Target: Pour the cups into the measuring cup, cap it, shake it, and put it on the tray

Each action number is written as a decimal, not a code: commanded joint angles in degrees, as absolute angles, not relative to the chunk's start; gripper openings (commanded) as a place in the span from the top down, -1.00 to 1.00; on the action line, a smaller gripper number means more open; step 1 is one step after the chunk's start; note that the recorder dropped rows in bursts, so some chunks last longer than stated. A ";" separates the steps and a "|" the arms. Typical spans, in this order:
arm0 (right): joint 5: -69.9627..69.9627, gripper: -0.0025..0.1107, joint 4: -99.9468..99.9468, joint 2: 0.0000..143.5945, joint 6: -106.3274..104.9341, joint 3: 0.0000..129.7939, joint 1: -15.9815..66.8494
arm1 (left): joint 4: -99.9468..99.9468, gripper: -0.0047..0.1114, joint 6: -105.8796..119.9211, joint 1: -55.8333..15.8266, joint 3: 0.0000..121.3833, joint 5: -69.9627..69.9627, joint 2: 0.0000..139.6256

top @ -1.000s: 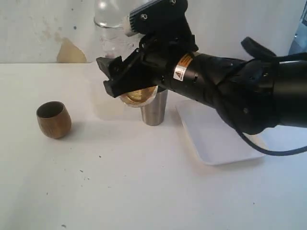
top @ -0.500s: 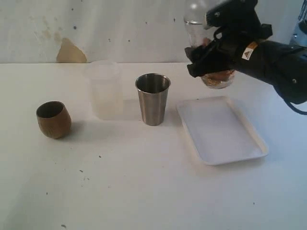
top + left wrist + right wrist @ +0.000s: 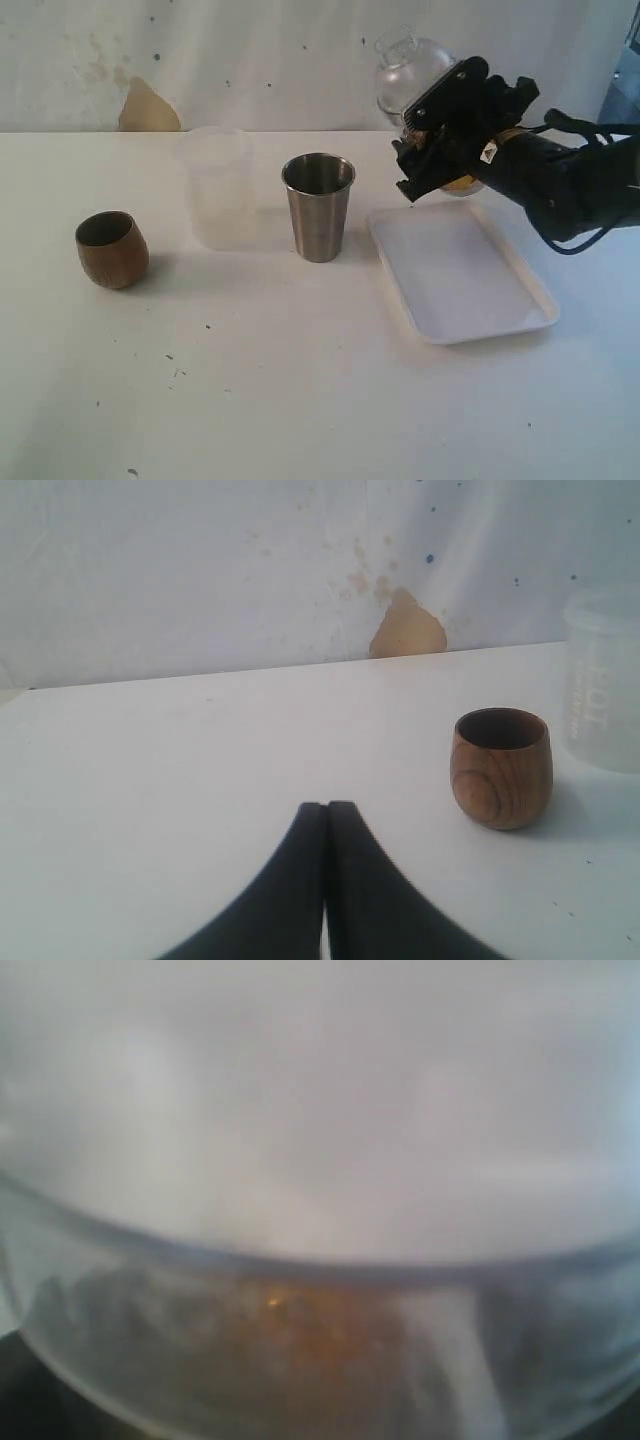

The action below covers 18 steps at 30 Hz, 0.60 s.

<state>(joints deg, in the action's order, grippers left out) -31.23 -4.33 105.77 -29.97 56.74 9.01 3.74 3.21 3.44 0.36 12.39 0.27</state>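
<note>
My right gripper (image 3: 428,152) is shut on the clear measuring cup (image 3: 462,184), held tilted in the air above the far edge of the white tray (image 3: 460,285). A clear dome lid (image 3: 403,72) caps it, pointing up and left. Brown contents show through its wall, and it fills the blurred right wrist view (image 3: 320,1300). The steel tumbler (image 3: 319,205) stands upright left of the tray. The brown wooden cup (image 3: 112,249) sits at far left, also in the left wrist view (image 3: 500,768). My left gripper (image 3: 327,806) is shut and empty, low over the table, apart from the wooden cup.
A frosted translucent plastic cup (image 3: 218,185) stands just left of the steel tumbler, its edge also showing in the left wrist view (image 3: 603,680). A stained white wall runs behind the table. The left arm is outside the exterior view.
The right arm carried the capped measuring cup from above the steel tumbler rightward to over the tray, then dropped a little and tilted it. The cups on the table stayed put.
</note>
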 commanded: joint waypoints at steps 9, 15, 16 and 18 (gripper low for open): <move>-35.62 0.96 -4.21 111.61 -43.95 64.07 8.53 | 4.16 0.92 3.13 3.53 0.00 11.65 0.00; -31.40 0.96 -2.52 114.84 -48.71 69.47 8.53 | 4.16 0.92 3.13 3.53 0.00 11.65 0.00; -29.99 0.96 -2.52 115.44 -50.39 70.43 8.53 | 4.16 0.92 3.13 3.53 0.00 11.65 0.00; -28.84 0.96 -2.44 116.11 -52.76 71.62 8.53 | 4.16 0.92 3.13 3.53 0.00 11.65 0.00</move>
